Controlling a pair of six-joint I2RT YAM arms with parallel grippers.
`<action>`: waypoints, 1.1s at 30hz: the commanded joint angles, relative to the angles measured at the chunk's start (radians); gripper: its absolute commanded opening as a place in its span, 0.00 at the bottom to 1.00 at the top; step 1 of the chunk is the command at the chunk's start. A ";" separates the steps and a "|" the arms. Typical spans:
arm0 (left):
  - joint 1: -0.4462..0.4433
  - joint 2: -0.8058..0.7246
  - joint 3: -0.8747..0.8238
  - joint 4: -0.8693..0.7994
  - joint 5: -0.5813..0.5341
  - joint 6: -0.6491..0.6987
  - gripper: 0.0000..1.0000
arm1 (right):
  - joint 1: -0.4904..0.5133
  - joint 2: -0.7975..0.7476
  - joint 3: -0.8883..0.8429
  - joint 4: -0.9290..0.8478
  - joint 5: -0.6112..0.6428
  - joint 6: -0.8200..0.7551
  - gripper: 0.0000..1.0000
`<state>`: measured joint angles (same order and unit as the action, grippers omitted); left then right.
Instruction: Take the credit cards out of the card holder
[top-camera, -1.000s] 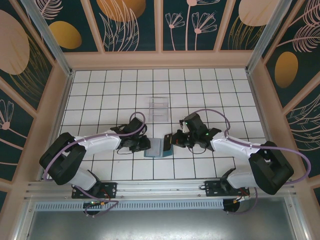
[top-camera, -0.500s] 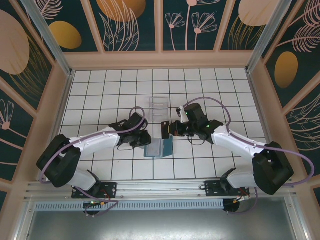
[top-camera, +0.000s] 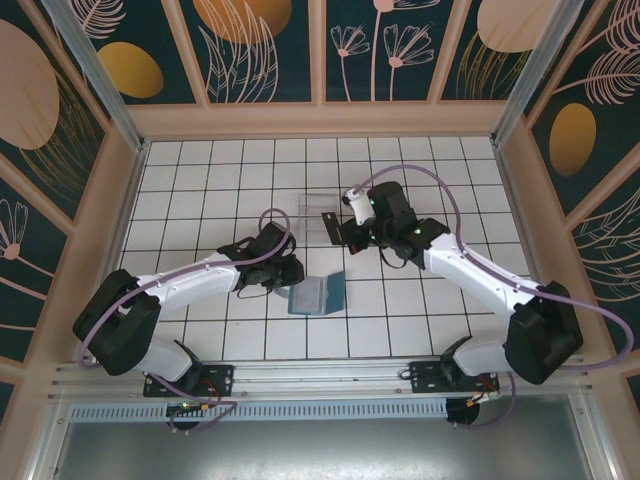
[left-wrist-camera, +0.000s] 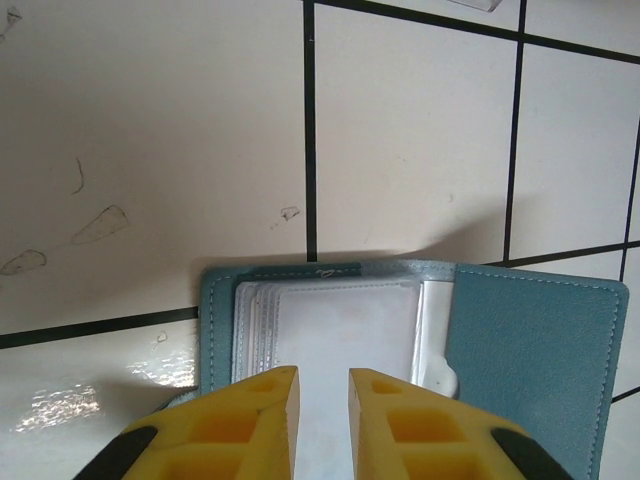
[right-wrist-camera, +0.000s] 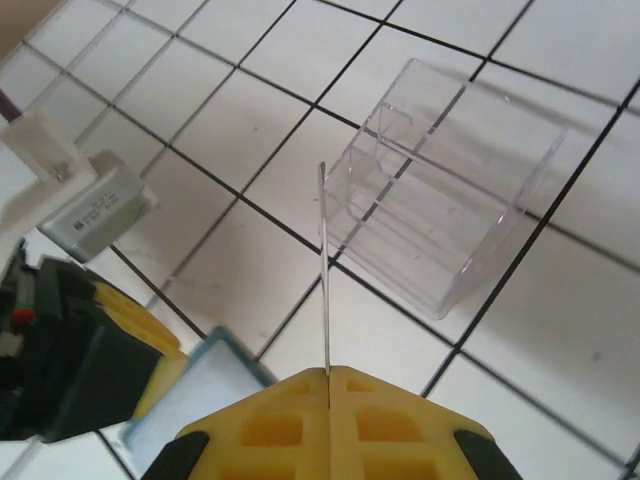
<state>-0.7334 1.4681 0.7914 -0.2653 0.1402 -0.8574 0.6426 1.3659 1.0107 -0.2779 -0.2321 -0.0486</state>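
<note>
Slate-blue card holder (top-camera: 318, 295) lies open near 6 o'clock on the tiled table (top-camera: 200, 180). The right gripper (right-wrist-camera: 328, 372), jaws clamped on a dark card (top-camera: 330, 228), holds it clear at the holder's 12 o'clock, beside a clear tray (right-wrist-camera: 440, 190). The left gripper (left-wrist-camera: 322, 385), jaws apart, is poised over the holder's clear sleeves: one card out.

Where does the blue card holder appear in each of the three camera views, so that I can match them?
Top external: the card holder lies open on the tiles between the two arms, below centre.
Left wrist: in the lower half, just beyond the left gripper, with its blue flap at the right.
Right wrist: a pale blue patch in the bottom left corner.
Shared landmark: the clear tray, beyond the holder in the top and right wrist views.
</note>
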 joint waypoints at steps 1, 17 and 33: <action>0.001 -0.033 -0.025 0.020 -0.016 0.013 0.21 | 0.005 0.072 0.096 -0.102 0.028 -0.314 0.00; 0.102 -0.135 -0.155 0.080 0.057 -0.017 0.22 | 0.042 0.478 0.563 -0.527 0.122 -0.821 0.00; 0.128 -0.141 -0.136 0.063 0.061 0.006 0.22 | 0.046 0.763 0.963 -0.766 0.160 -0.954 0.00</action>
<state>-0.6132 1.3449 0.6456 -0.2050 0.1864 -0.8654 0.6807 2.0907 1.9148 -0.9524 -0.0853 -0.9607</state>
